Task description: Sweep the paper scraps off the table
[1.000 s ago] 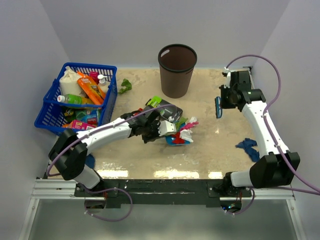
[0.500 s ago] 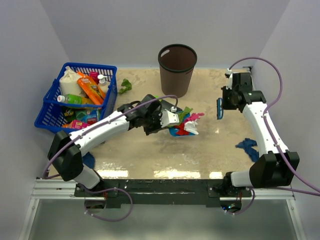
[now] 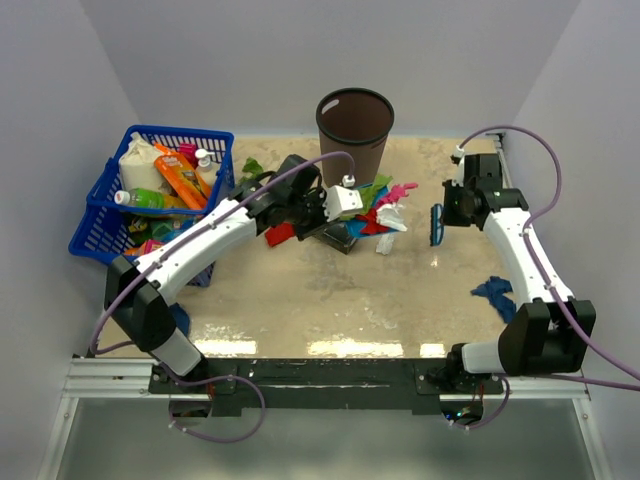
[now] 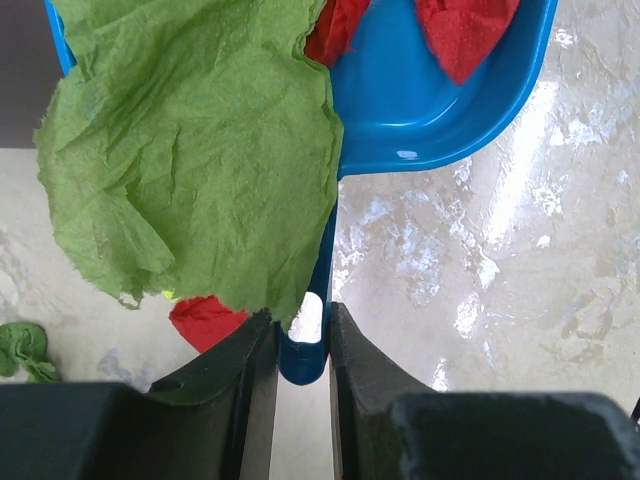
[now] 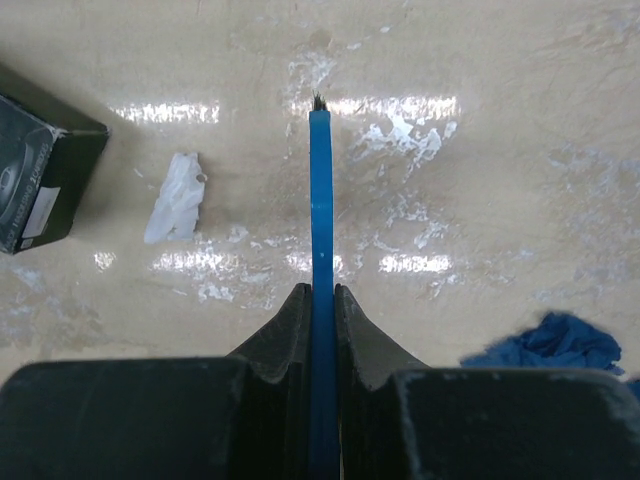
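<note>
Far left: blue plastic lattice basket (image 3: 95,235) of bottles and packets, well apart from either gripper. One crumpled green scrap (image 3: 250,170) lies between it and the left gripper (image 3: 312,208). The left jaws pinch the stub handle of the blue plastic dustpan (image 4: 420,100). The pan is out ahead of the fingertips, lifted off the mottled sandy-beige table (image 3: 300,300) and heaped with paper scraps (image 3: 385,195) in green, red, pink and white. It sits just beside the tall dark-brown round waste bin (image 3: 354,140). Judgement: the step in hand is carrying the load to the bin. Next the pan lip must clear the rim and tip gently, since the heap overhangs and could shed. The left wrist view alone shows the handle grip, and a broad green sheet (image 4: 190,150) draped over the pan's edge. A loose red wad (image 4: 205,320) lies on the table below the jaws; the top view shows it too. Right gripper (image 5: 320,300): jaws pressed together on a slim blue brush (image 5: 319,190), bristles pointing ahead, held idle. Its wrist view shows a white scrap (image 5: 176,208) ahead and left of the jaws, near the black-and-lime cardboard box (image 5: 40,200). A blue wad (image 5: 550,345) lies to the right of the jaws. Judgement: these strays need another sweep.
</note>
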Robot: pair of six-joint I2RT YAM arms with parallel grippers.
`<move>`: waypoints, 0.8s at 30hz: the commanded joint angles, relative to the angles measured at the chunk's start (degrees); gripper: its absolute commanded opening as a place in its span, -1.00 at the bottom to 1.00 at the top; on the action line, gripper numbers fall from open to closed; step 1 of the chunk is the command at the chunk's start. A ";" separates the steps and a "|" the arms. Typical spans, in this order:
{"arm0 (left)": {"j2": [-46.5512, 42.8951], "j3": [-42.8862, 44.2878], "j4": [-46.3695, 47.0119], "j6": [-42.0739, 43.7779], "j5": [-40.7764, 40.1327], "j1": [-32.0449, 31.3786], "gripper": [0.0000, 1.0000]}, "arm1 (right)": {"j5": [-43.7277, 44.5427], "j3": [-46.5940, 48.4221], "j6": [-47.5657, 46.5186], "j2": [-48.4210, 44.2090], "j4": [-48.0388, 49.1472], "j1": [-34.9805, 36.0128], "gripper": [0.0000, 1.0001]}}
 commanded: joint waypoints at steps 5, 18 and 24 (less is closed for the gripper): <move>2.40 8.02 -1.14 -3.02 1.68 2.05 -1.00 | -2.69 -3.88 2.83 -2.65 2.71 -0.88 -1.00; 4.43 13.03 -0.79 -6.36 1.16 4.08 -1.00 | -4.53 -6.34 4.06 -4.14 3.33 -1.93 -1.00; 5.13 14.79 -0.70 -6.62 0.89 4.86 -1.00 | -5.76 -7.04 4.24 -4.58 3.59 -3.42 -1.00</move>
